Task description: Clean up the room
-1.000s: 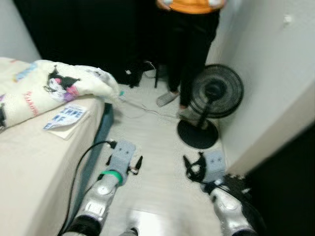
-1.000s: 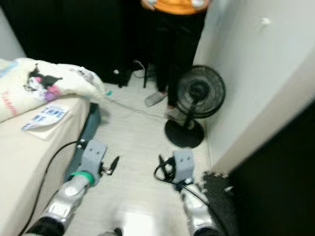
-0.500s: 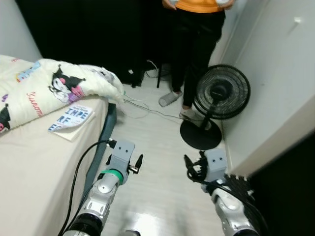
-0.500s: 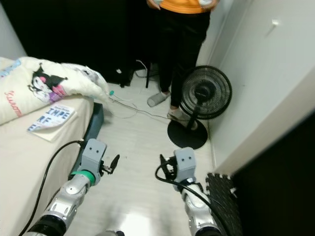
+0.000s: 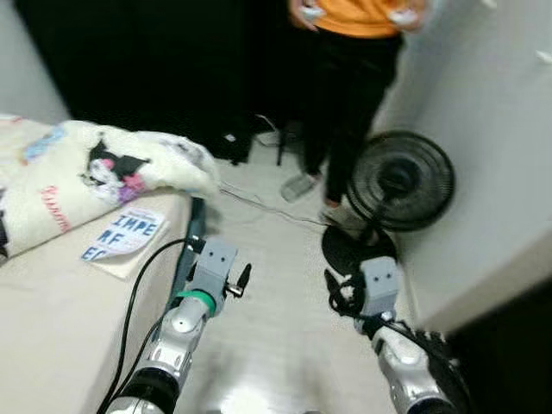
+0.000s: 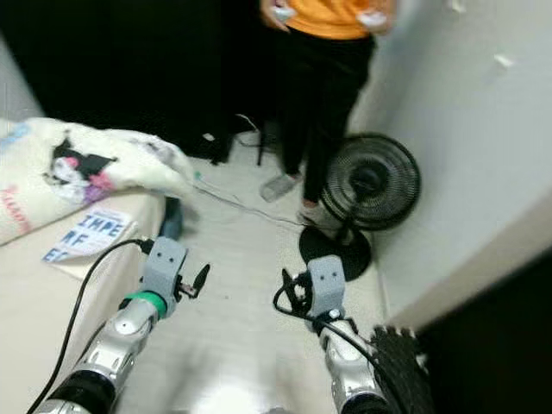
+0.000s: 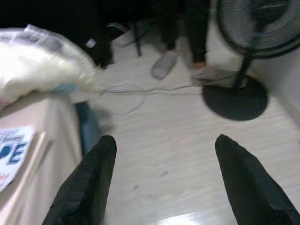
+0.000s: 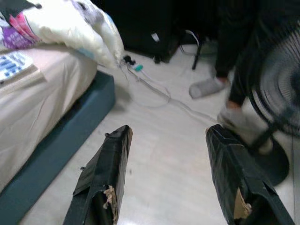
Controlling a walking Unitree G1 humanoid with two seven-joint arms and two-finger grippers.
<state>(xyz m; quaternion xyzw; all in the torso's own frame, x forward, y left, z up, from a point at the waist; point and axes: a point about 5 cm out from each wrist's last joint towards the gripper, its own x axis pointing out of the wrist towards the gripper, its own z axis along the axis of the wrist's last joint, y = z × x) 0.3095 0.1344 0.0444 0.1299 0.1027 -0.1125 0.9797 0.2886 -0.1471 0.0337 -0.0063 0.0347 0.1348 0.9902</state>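
**Both grippers empty over the floor strip between bed and wall**

On the left stands one bed [image 5: 52, 345] with a beige sheet and a dark blue-green base. One cream blanket [image 5: 103, 168] with cartoon prints lies bunched at the far end of the bed, and it hangs a little over the bed edge. Just beside it, on the sheet, lies one booklet [image 5: 121, 235] with blue letters, close to the edge of the mattress.

The left gripper [image 7: 161, 180] hangs above the pale floor [image 5: 267, 302], near the bed side. Its two black fingers [image 7: 89, 183] are wide apart and they hold nothing. The right gripper [image 8: 176, 180] is over the same floor strip, nearer to the wall; its two fingers [image 8: 105, 178] are also spread wide, with nothing between them.

The left wrist view shows thin cables [image 7: 159, 89] that cross the floor from the blanket toward the fan; in the head views these are only faint. The right wrist view shows a small greenish plug [image 8: 137, 68] on the cable, near the blanket corner.

Farther right, one person [image 5: 354, 95] in an orange top and black trousers stands at the far end of the strip. One black floor fan [image 5: 398, 181] stands just beside the white wall [image 5: 492, 172]. The free floor is a narrow lane between the bed base and the fan.
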